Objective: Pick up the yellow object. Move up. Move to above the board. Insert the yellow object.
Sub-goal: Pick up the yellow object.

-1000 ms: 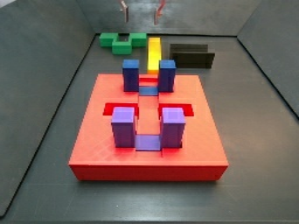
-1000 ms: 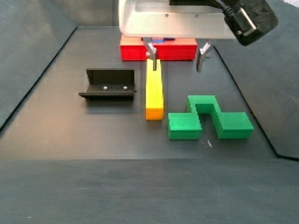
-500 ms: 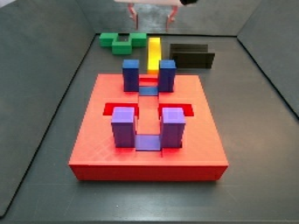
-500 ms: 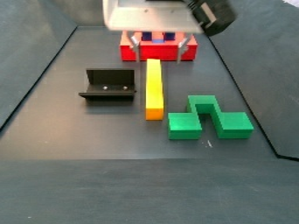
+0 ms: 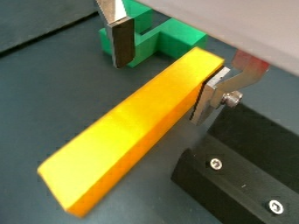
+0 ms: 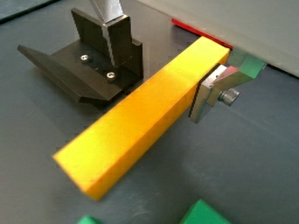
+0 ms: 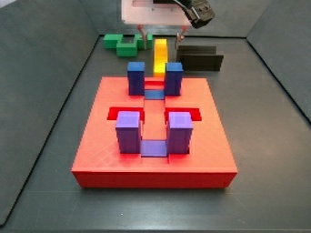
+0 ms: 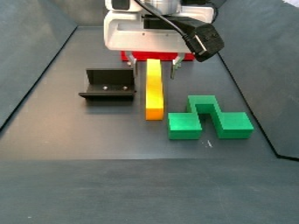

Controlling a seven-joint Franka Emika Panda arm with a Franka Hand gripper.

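Dark grey flooring with low walls all round makes up my work area. Nearest in a side view sits the board (image 7: 155,136), a red slab with two pairs of blue-purple posts, in the middle of the floor. Beyond it the yellow object (image 7: 159,53) lies flat, running lengthwise toward the far edge. My gripper (image 5: 173,68) is low over the bar's middle, fingers spread and straddling it, both fingers standing clear of the long sides; nothing is clamped. On either side of the bar rest the green block (image 7: 125,41), toward a far corner, and the fixture (image 7: 199,58). I judge the pick-up step is in hand: next I need to close squarely on the bar's long sides, then lift straight up.
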